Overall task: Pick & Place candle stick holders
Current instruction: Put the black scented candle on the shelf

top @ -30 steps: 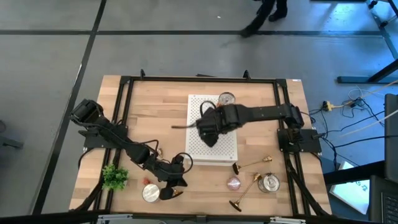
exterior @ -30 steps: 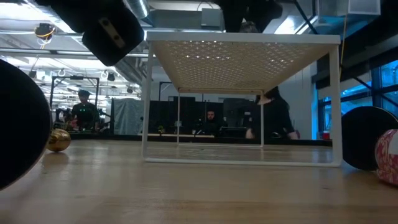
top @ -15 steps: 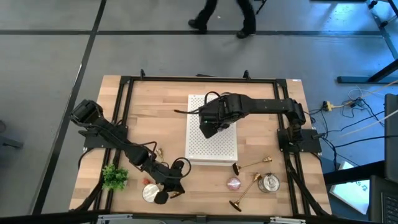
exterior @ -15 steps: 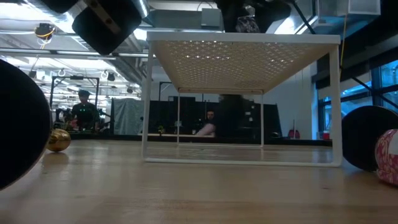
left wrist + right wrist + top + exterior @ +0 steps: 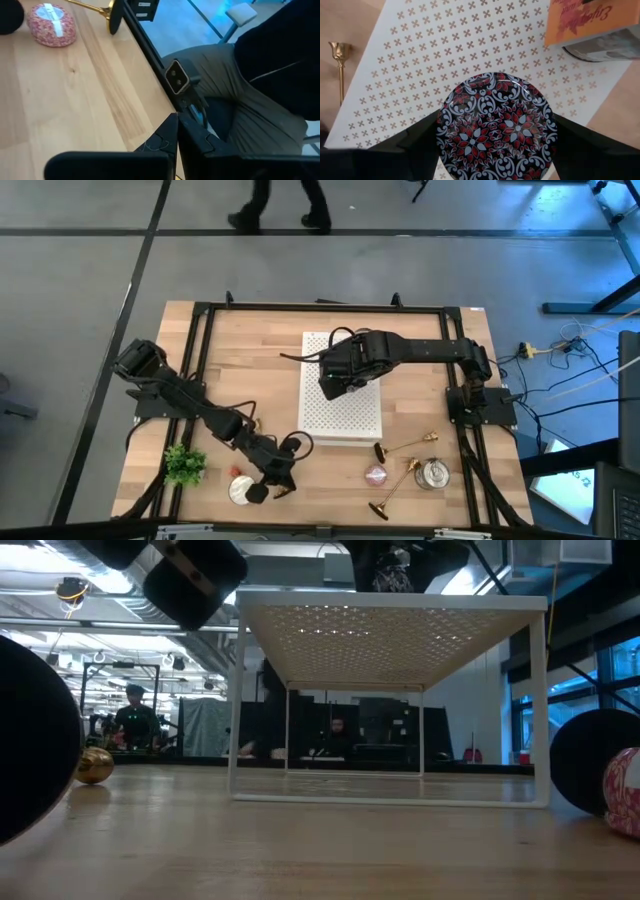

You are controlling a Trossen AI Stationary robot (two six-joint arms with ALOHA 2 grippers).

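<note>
Brass candle stick holders [image 5: 405, 445] are still lying near-right and near-left, untouched. Right gripper [image 5: 337, 383] is now hovering over the white rack [image 5: 350, 415], spread wide around a patterned tin [image 5: 496, 129]; left gripper [image 5: 268, 483], pinched shut and empty, is edging along near-left.

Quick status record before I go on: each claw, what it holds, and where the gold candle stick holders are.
left claw: shut, nothing visibly held, near the table's front edge beside a round silver tin
right claw: closed on a round black tin with red and white floral pattern, above the white perforated shelf
gold candle stick holders: lying on the wooden table, two front right and one front left, none gripped
</note>
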